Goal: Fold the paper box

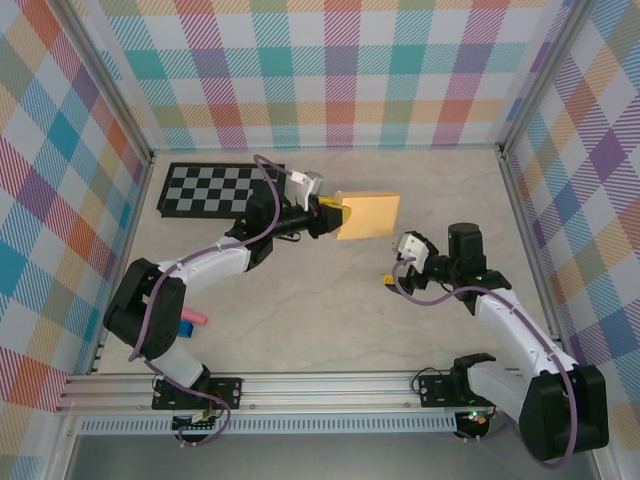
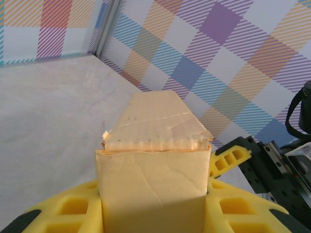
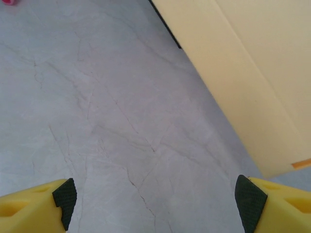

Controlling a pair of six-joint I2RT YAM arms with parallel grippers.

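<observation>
The paper box [image 1: 368, 215] is yellow-orange card, folded into a flat rectangular shape, at the middle of the table. My left gripper [image 1: 328, 215] is shut on its left end. In the left wrist view the paper box [image 2: 153, 170] stands between the yellow fingers [image 2: 63, 213], with its creased top flap pointing away. My right gripper [image 1: 395, 265] is open just below and right of the box, not touching it. In the right wrist view the right gripper [image 3: 156, 204] has bare table between its fingertips, and the paper box [image 3: 252, 73] lies at the upper right.
A black-and-white checkerboard panel [image 1: 222, 190] lies at the back left, behind the left arm. A small pink and blue piece [image 1: 190, 322] sits by the left arm's base. Plaid walls [image 1: 330, 70] close in three sides.
</observation>
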